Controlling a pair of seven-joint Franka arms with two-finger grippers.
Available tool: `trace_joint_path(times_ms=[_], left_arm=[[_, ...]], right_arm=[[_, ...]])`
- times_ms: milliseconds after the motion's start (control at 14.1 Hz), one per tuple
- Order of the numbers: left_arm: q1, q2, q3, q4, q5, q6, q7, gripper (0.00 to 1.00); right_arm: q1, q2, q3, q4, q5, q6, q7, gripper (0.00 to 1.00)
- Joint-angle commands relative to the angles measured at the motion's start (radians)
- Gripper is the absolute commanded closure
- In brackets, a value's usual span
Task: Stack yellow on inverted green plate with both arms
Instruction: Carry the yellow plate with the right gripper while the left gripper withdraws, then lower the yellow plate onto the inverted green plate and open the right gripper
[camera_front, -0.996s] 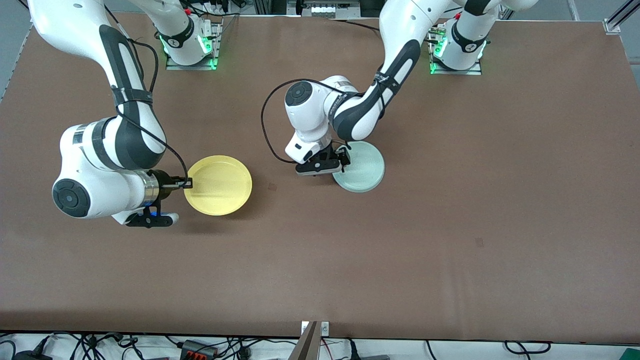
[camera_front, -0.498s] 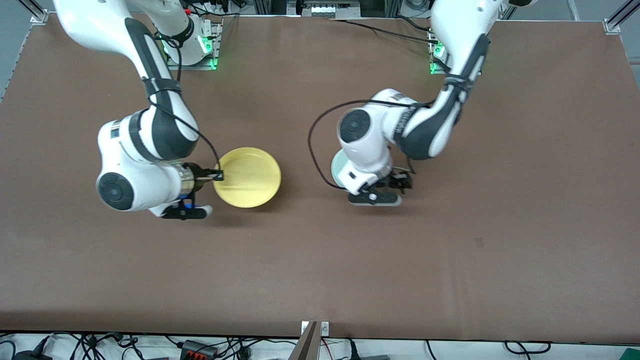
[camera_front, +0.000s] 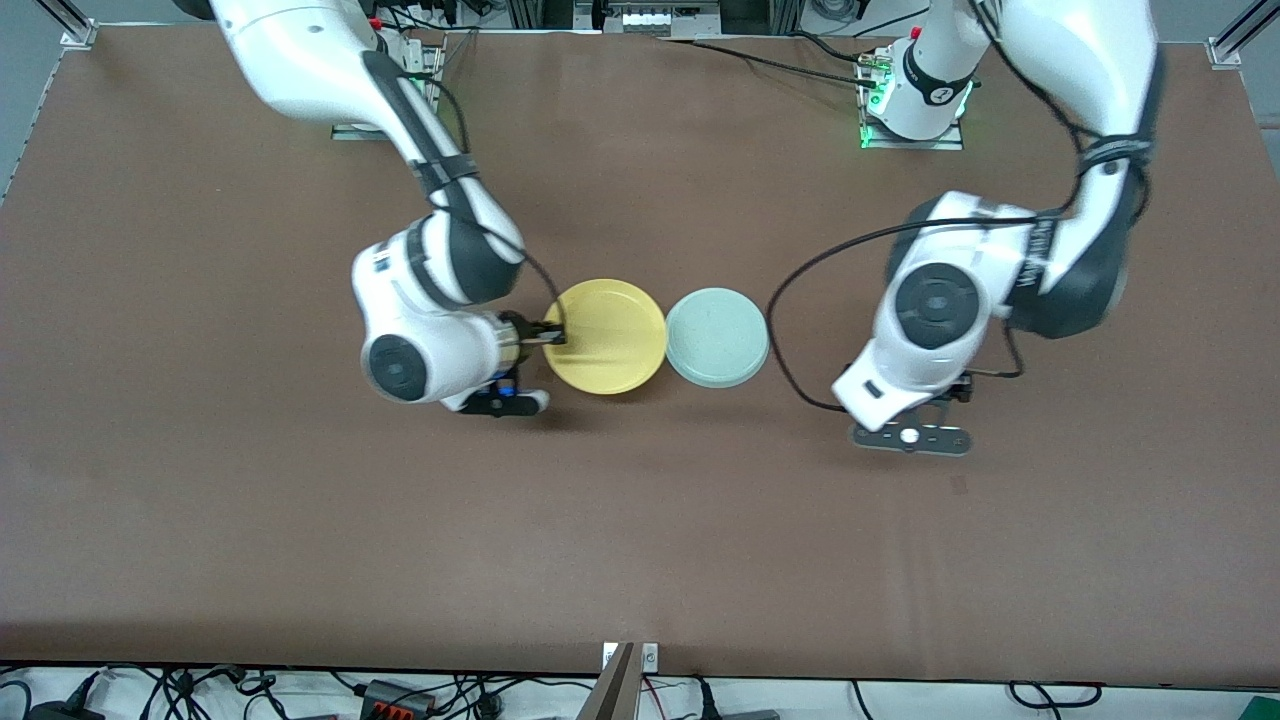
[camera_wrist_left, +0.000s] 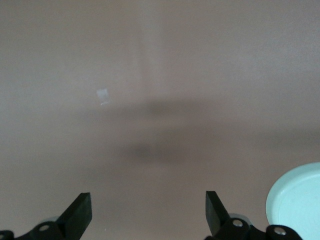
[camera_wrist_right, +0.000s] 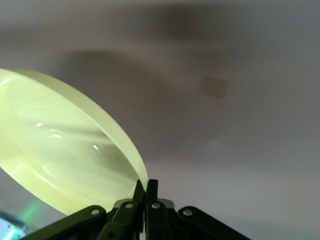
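High front camera facing robots, wrist cameras close — downward

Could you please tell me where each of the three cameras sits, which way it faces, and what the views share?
Front view: high across the table, facing both arms; right gripper pinches the yellow plate beside the green plate.
Left wrist view: on the left arm, looking down past open left gripper at bare table.
Right wrist view: on the right arm, facing its shut fingers.
Shared: left wrist and front both show the green plate.
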Motion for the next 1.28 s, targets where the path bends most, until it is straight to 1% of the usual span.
trace_joint_path(times_ms=[0, 71, 142, 213, 284, 427, 498, 569, 640, 711, 782, 853, 924, 996, 1209], left_arm=[[0.055, -0.130, -0.038, -0.038, -0.115, -0.073, 0.024, 0.00], [0.057, -0.180, -0.039, -0.054, -0.119, -0.081, 0.033, 0.00], [0.060, -0.239, -0.039, -0.097, -0.126, -0.081, 0.044, 0.00], [0.078, -0.283, -0.039, -0.122, -0.138, -0.081, 0.090, 0.00], [0.092, -0.328, -0.039, -0.127, -0.158, -0.081, 0.149, 0.00], [0.109, -0.388, -0.038, -0.128, -0.174, -0.096, 0.203, 0.00], [0.126, -0.395, -0.039, -0.133, -0.177, -0.113, 0.246, 0.00], [0.147, -0.402, -0.039, -0.159, -0.212, -0.111, 0.294, 0.00], [0.172, -0.417, -0.036, -0.195, -0.270, -0.087, 0.299, 0.00], [0.201, -0.429, -0.038, -0.246, -0.287, -0.035, 0.312, 0.00], [0.201, -0.457, -0.038, -0.284, -0.287, 0.018, 0.311, 0.00], [0.203, -0.486, -0.038, -0.345, -0.287, 0.060, 0.309, 0.00], [0.209, -0.524, -0.038, -0.395, -0.287, 0.083, 0.312, 0.00], [0.207, -0.544, -0.038, -0.412, -0.281, 0.082, 0.311, 0.00], [0.207, -0.541, -0.039, -0.401, -0.260, 0.056, 0.312, 0.00]], right_arm=[[0.061, 0.030, -0.007, 0.002, 0.032, 0.102, 0.083, 1.00], [0.077, 0.042, -0.007, 0.004, 0.093, 0.133, 0.104, 1.00], [0.103, 0.055, -0.009, 0.004, 0.152, 0.166, 0.104, 1.00], [0.128, 0.061, -0.010, 0.004, 0.171, 0.191, 0.104, 1.00], [0.137, 0.072, -0.009, 0.004, 0.176, 0.200, 0.107, 1.00], [0.150, 0.075, -0.009, 0.004, 0.184, 0.202, 0.123, 1.00], [0.160, 0.085, -0.009, 0.004, 0.193, 0.204, 0.123, 1.00], [0.174, 0.096, -0.010, 0.004, 0.196, 0.214, 0.126, 1.00], [0.176, 0.107, -0.009, 0.004, 0.196, 0.239, 0.136, 1.00], [0.180, 0.119, -0.009, 0.004, 0.196, 0.259, 0.147, 1.00], [0.193, 0.124, -0.010, 0.005, 0.195, 0.268, 0.155, 1.00], [0.194, 0.125, -0.009, 0.005, 0.194, 0.271, 0.155, 1.00], [0.194, 0.127, -0.009, 0.005, 0.196, 0.273, 0.158, 1.00], [0.196, 0.130, -0.009, 0.005, 0.196, 0.273, 0.160, 1.00], [0.199, 0.132, -0.009, 0.009, 0.201, 0.276, 0.172, 1.00]])
